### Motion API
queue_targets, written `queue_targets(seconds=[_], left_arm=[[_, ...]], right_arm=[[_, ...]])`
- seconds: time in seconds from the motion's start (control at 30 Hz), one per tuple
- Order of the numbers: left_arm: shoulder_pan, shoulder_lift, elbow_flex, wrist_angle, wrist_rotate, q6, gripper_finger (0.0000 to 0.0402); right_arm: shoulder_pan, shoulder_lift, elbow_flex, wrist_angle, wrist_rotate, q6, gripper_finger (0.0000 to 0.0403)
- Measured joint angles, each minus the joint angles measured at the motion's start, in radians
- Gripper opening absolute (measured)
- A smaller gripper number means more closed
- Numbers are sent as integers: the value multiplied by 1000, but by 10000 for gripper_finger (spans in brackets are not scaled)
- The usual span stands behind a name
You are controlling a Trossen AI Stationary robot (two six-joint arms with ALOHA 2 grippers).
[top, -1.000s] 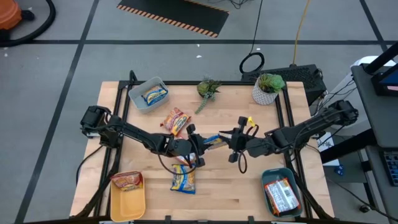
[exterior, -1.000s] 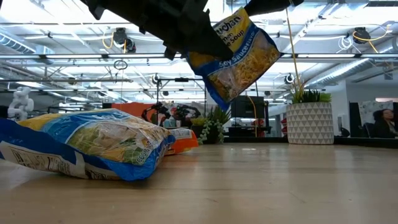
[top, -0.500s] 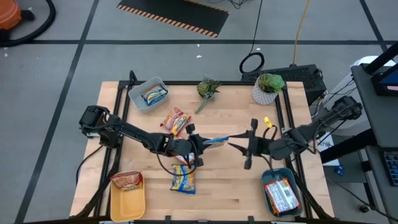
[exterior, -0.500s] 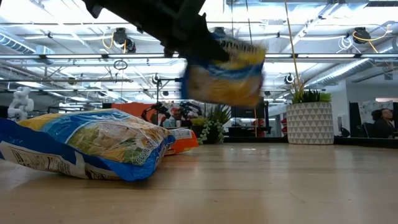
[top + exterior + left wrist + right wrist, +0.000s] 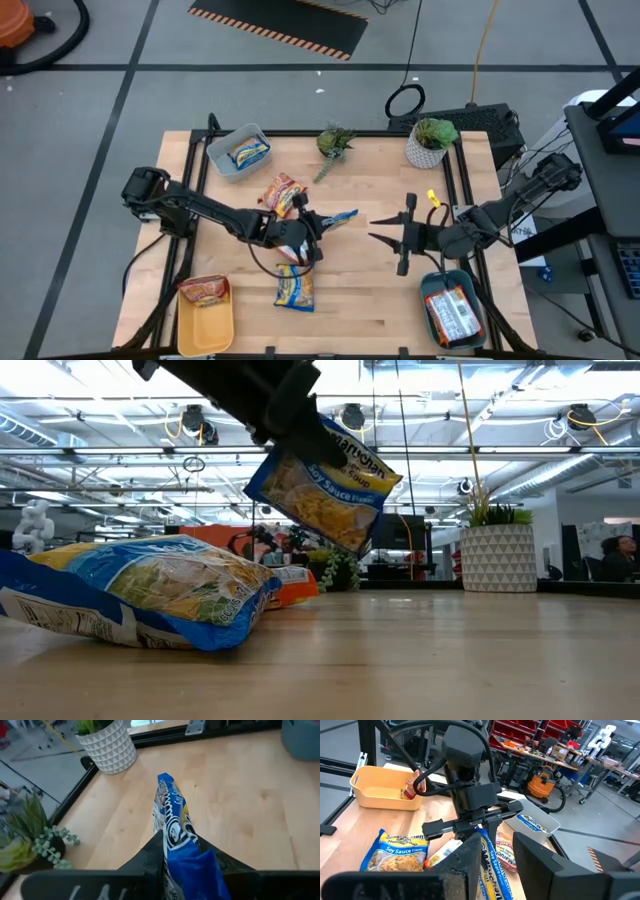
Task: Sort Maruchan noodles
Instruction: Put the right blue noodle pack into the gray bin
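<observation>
The left gripper (image 5: 312,226) is positioned over the middle of the table (image 5: 370,300). Its fingers are closed on one end of a blue-and-yellow soy sauce packet (image 5: 335,218), which is held clear of the surface. In the low view this packet (image 5: 320,482) hangs tilted in the air, with no contact to the tabletop.

The right gripper (image 5: 378,229) is on the right half of the table, well apart from the held packet. Its fingers are partly open and hold nothing.

Locations of the remaining packets:
- A second blue-and-yellow packet (image 5: 295,289) lies flat on the table, near-left of centre.
- An orange packet (image 5: 282,192) lies on the table just beside the left arm, toward the far side.
- The grey bin (image 5: 216,152) at the far left contains one blue-and-yellow packet (image 5: 248,153).
- The yellow bin (image 5: 206,332) at the near left contains a red-and-yellow packet (image 5: 204,290).
- The teal bin (image 5: 430,282) at the near right contains white-and-red packets (image 5: 453,314); it appears to be more than one, but the count cannot be confirmed.

Two potted plants (image 5: 430,142) stand along the far edge.
</observation>
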Motion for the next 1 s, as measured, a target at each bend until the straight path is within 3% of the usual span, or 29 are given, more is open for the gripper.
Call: queue_targets(seconds=[0.17, 0.33, 0.43, 0.57, 0.7, 0.9, 1.0], left_arm=[[15, -45, 0, -40, -38, 240, 58], [30, -131, 1, -122, -220, 521, 56], [46, -188, 0, -225, -338, 575, 56], [91, -261, -1, -387, -418, 556, 56], [183, -343, -1, -531, -386, 507, 56], [388, -492, 0, -565, -128, 447, 56], [466, -545, 0, -595, -88, 417, 56]], right_arm=[[0, 0, 0, -5, 0, 0, 109], [0, 0, 0, -27, 0, 2, 109], [0, 0, 0, -32, 0, 1, 109], [0, 0, 0, -50, 0, 7, 109], [0, 0, 0, -80, 0, 33, 109], [1, 0, 0, -99, 0, 58, 109], [9, 0, 0, -96, 0, 60, 109]])
